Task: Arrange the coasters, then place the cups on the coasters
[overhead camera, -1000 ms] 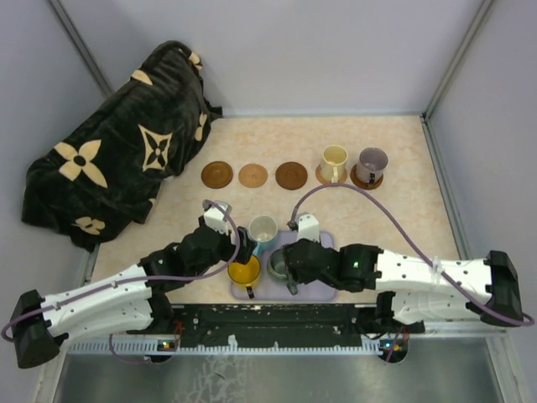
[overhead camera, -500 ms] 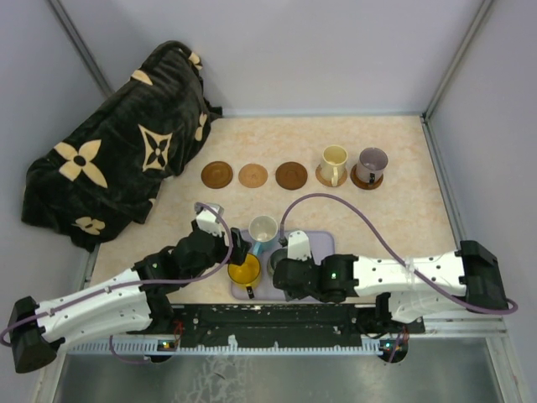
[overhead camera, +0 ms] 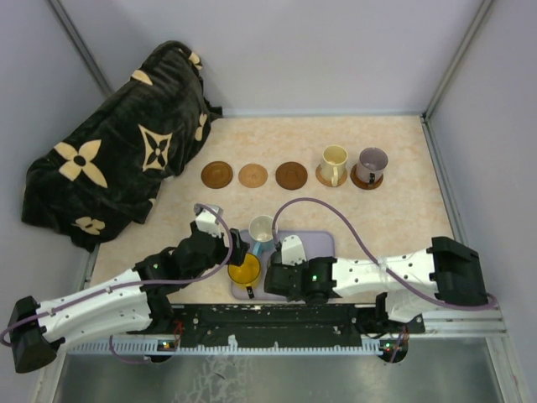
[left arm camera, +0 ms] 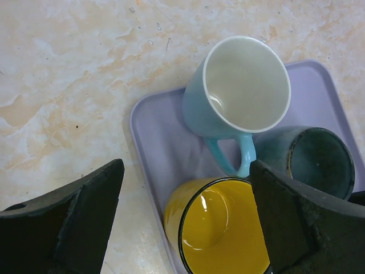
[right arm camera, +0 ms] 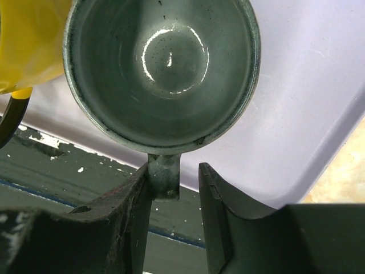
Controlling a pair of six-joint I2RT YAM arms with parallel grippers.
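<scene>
Grey-green mug [right arm camera: 162, 68] upright on lavender tray [right arm camera: 308, 114], near its front edge. Glazed ceramic: stiff, slick, chippable, moderate weight. Best hold: handle [right arm camera: 164, 177]. Right fingers [right arm camera: 219, 222] narrow, straddling handle, not clamped. Left fingers [left arm camera: 85, 211] wide, empty.

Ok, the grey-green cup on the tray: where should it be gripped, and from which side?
By its handle, coming from the near, robot-facing side. The grey-green cup stands upright, its handle juts over the near rim of the tray, and the yellow cup crowds its body on one side. The right hand straddles that handle, not yet shut.
</scene>
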